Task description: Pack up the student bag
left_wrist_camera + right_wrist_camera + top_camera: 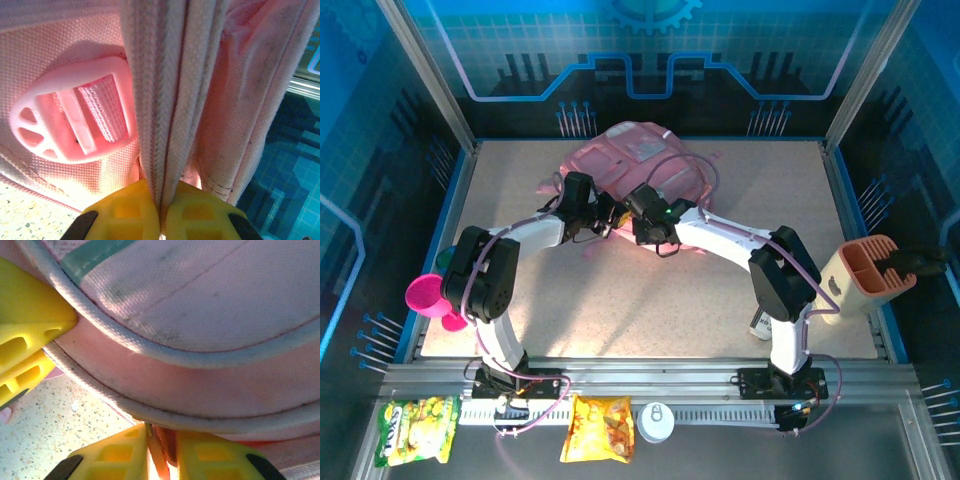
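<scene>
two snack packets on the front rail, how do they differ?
The left packet is green and yellow; the right packet is orange and yellow. The left packet lies near the corner; the right packet lies nearer the middle, beside a white disc. Both lie flat on the front rail, not in the bag.

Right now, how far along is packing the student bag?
Done: nothing visibly packed; the student bag lies at the far side of the table, contents hidden. In hand: left jaws shut on its strap, right jaws still part open at its piped edge, likely to open it. Left: green snack packet, orange snack packet, pink cup and beige organizer sit outside the bag.
</scene>
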